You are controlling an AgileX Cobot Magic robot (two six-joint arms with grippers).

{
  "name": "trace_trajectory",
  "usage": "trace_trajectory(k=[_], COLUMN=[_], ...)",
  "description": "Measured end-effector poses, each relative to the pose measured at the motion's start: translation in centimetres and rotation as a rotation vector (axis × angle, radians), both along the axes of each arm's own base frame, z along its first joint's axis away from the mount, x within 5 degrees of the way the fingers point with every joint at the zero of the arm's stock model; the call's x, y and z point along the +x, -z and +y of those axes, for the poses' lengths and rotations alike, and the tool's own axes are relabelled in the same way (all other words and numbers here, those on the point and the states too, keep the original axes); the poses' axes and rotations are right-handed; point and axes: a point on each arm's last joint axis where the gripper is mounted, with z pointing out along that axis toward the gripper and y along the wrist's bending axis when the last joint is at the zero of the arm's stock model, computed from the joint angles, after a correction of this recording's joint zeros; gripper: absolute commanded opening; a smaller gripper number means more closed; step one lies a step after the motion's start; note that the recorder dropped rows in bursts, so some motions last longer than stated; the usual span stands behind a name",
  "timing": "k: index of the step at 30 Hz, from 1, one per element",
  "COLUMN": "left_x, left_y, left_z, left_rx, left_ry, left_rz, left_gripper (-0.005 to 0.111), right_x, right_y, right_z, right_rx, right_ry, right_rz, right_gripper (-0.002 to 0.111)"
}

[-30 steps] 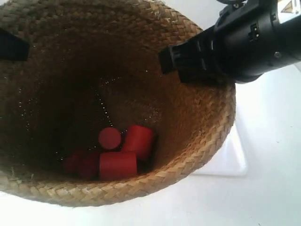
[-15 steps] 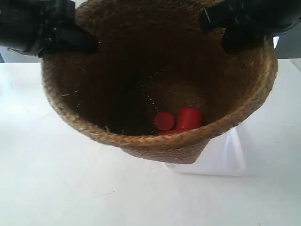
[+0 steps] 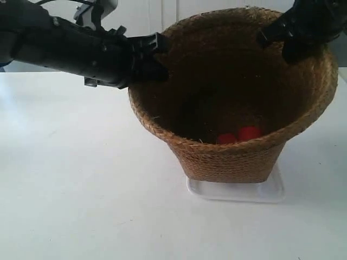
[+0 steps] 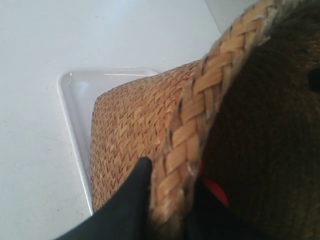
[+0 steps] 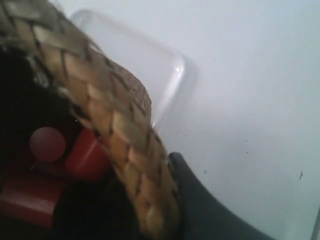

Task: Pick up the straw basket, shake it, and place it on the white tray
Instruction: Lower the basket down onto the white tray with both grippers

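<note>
Worktop [image 3: 81,189] is bearing the white tray [image 3: 274,190]. My left claw [image 4: 167,192] and right claw [image 5: 150,200] are clamping the straw basket [image 3: 233,160] rim.

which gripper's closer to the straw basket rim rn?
Neither, it's a tie. Left gripper is clamped across the rim of the straw basket, weave between its jaws; right gripper clamps that rim the same way.

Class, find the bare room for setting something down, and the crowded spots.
Free: white tabletop bordered by the tan woven straw basket and the view's near edge. Crowded: the glossy white rectangular tray, under the basket; left gripper and right gripper pinch its rim.
</note>
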Motion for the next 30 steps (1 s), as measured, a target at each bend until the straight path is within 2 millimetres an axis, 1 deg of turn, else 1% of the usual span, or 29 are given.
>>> trace_trajectory(k=[5,8,11,15,22,30], left_x=[2.2,2.9,3.1,3.3,3.6,3.7], left_y=[-0.3,0.3,0.7,1.2,1.8,1.7], left_z=[-1.3,-1.6,-1.7,-1.8,-1.9,-1.9], left_rx=[0.003,0.008,0.012,0.017,0.019,0.016], left_ry=[0.039,0.039,0.041,0.042,0.041,0.033], left_rz=[-0.01,0.0,0.012,0.024,0.041,0.031], left_gripper=[0.0,0.0,0.0,0.0,0.0,0.0], right_x=[0.3,0.9,1.6,2.0,2.1,2.5], right_y=[0.1,0.6,1.4,2.0,2.1,2.0], right_z=[-0.8,-0.9,-0.8,-0.8,-1.1,-1.1], right_rx=[-0.042,-0.062,-0.066,-0.072,-0.106,-0.11], right_ry=[0.015,0.015,0.014,0.013,0.015,0.005], right_rz=[-0.012,-0.009,0.008,0.02,0.018,-0.018], right_gripper=[0.0,0.0,0.0,0.0,0.0,0.0])
